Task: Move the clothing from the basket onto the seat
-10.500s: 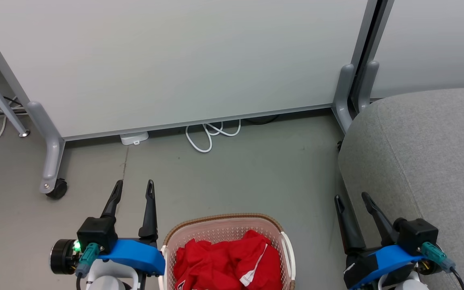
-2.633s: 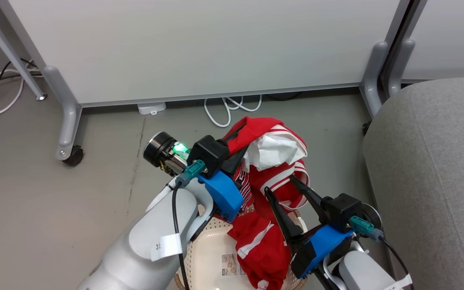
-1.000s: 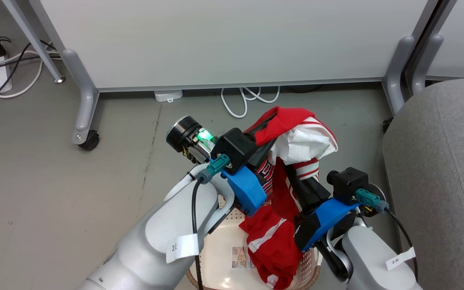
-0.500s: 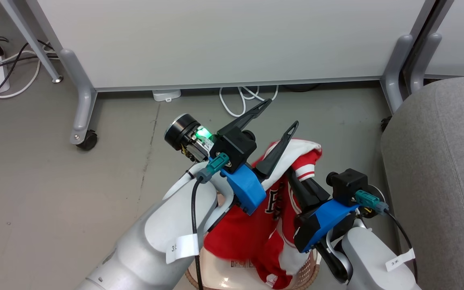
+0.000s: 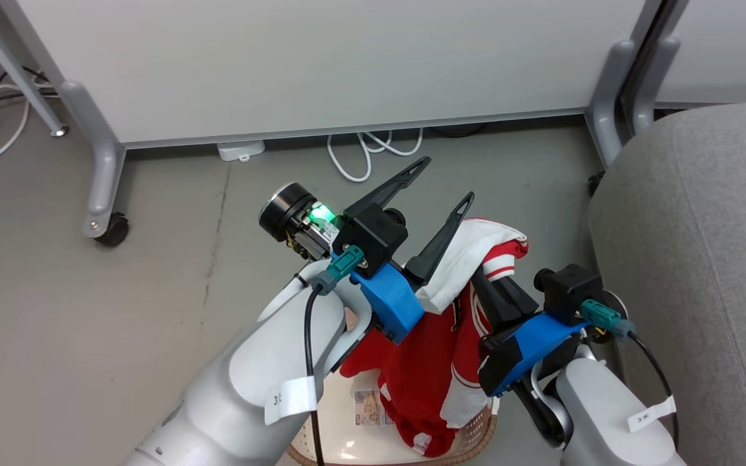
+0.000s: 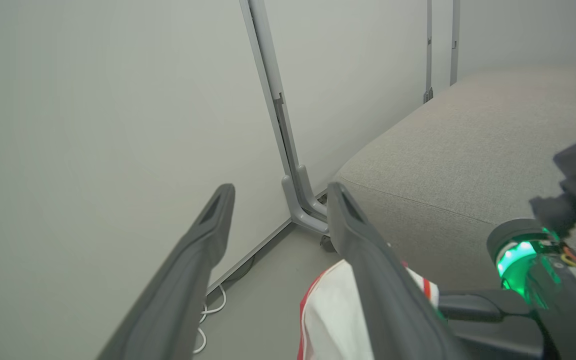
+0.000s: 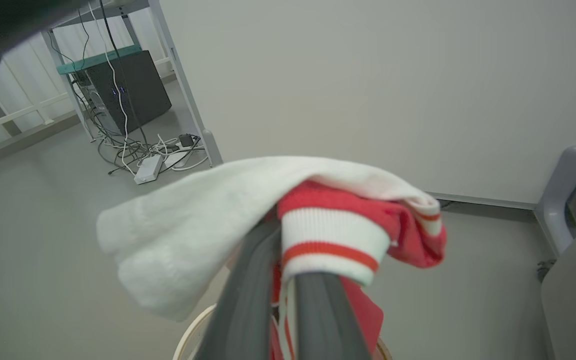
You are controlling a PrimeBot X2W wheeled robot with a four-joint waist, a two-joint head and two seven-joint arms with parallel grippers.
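**Item:** clothing (image 5: pixel 434 375). A red sports jersey with white striped trim and a white inner face.
**Location:** it is bunched high above the basket (image 5: pixel 486 435), and its lower part hangs down inside the rim. None of it is on the sofa (image 5: pixel 703 259). You cannot tell whether a second garment lies beneath it.

**Holder:** right gripper (image 5: pixel 495 294). The jaws are closed on the striped cuff and a fold of fabric. In the right wrist view, cloth drapes over both fingers and hides their tips.

**Spare:** left gripper (image 5: pixel 440 186). The jaws are spread wide with nothing between them. One finger stands just beside the white fabric, and you cannot tell whether they touch.

**Destination:** the sofa, light grey with a rounded edge, on your right just beside the basket.

**Handling, as judged from this moment:**
- Raise the right arm until the hanging hem is above the brown rim before you move sideways. Otherwise the cloth will likely drag the light basket or tip it.
- Draw the left gripper away first, so that its open fingers do not snag the loose white fold.
- Swing right in a smooth arc, since soft fabric sways and can slip from a narrow pinch.
- Do not loosen the jaws until the bulk rests on the cushion.
- Set the garment well in from the rounded edge, where it is less likely to slide to the floor
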